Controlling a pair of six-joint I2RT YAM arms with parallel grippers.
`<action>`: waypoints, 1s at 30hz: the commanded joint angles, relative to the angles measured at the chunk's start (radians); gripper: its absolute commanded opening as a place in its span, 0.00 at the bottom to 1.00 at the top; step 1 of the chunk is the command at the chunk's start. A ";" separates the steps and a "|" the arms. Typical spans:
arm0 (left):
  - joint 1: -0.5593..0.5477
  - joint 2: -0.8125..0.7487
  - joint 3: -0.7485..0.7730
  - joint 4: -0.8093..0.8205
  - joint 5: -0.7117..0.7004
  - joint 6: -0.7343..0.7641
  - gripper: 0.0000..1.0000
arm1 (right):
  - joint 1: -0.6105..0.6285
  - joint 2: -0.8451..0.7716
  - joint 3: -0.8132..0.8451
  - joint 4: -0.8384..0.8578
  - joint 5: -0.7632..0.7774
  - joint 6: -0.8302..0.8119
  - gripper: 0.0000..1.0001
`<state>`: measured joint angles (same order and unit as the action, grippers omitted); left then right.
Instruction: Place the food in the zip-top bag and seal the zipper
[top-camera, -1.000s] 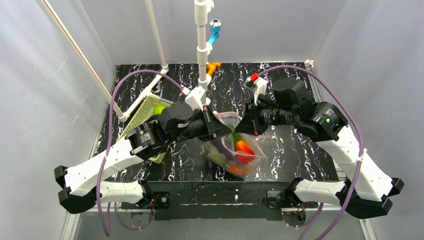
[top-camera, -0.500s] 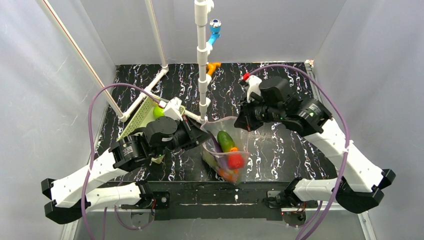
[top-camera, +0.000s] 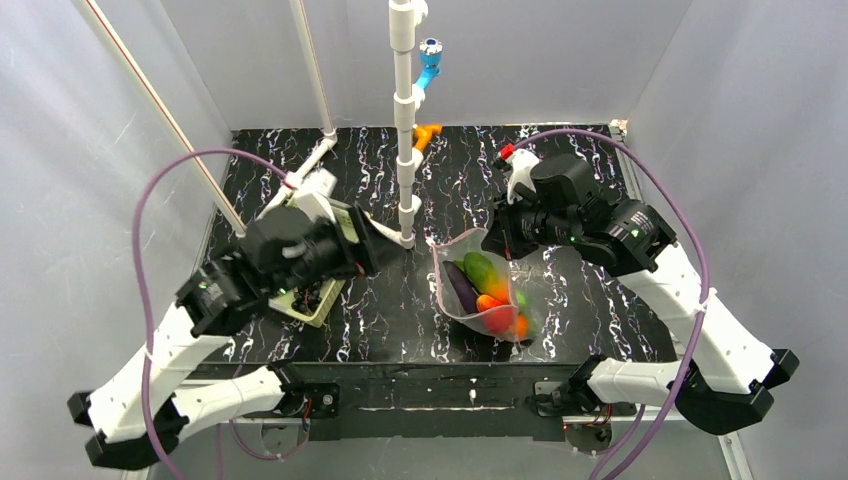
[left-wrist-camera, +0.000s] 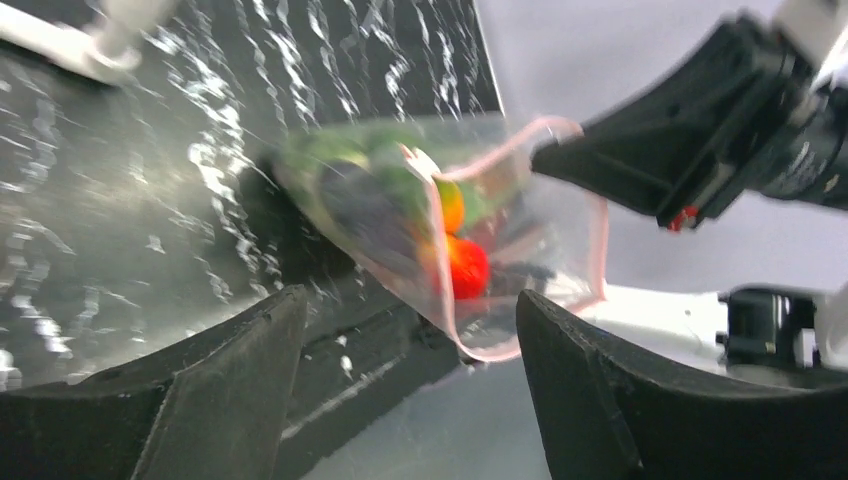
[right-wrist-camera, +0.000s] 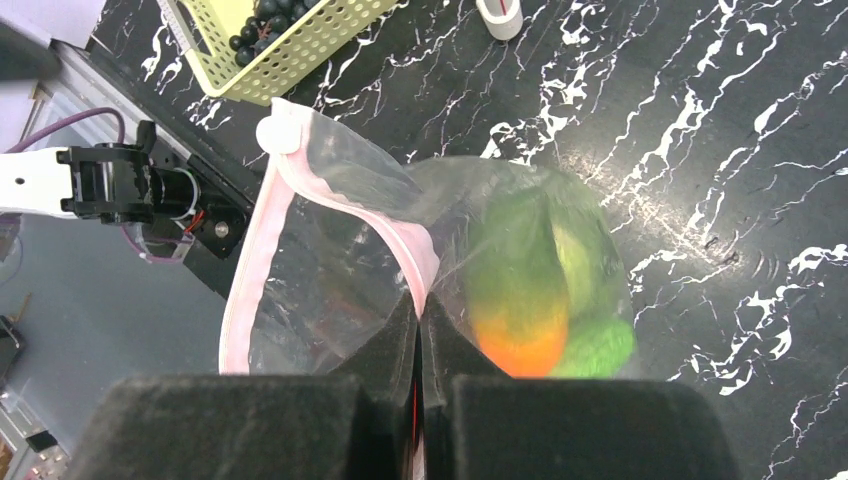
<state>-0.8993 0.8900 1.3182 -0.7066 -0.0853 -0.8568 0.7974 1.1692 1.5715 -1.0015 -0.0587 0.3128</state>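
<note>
Right gripper (right-wrist-camera: 420, 305) is clamped on the open zipper (right-wrist-camera: 245, 300), left gripper (left-wrist-camera: 410, 310) spread empty; food (right-wrist-camera: 520, 300) could be spilled if the zip-top bag (right-wrist-camera: 330, 230) tips.

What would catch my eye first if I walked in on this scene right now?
Most striking is the clear zip-top bag, stuffed with bright toy food, just right of the middle of the table. The right pincer holds it, shut on its pink zipper strip. The left pincer stands open and apart from the bag, near the pale slatted basket on the table's left.
</note>
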 joint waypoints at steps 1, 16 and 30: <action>0.279 0.050 0.101 -0.233 0.264 0.225 0.77 | -0.009 -0.040 -0.003 0.054 -0.003 -0.013 0.01; 0.754 0.440 -0.068 0.165 -0.094 0.705 0.83 | -0.012 0.017 0.113 -0.073 -0.005 -0.032 0.01; 0.789 0.758 -0.135 0.409 0.011 0.916 0.87 | -0.015 0.048 0.127 -0.051 0.014 0.047 0.01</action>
<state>-0.1256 1.6005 1.1504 -0.3520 -0.1139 0.0273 0.7856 1.2004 1.6332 -1.0990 -0.0483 0.3311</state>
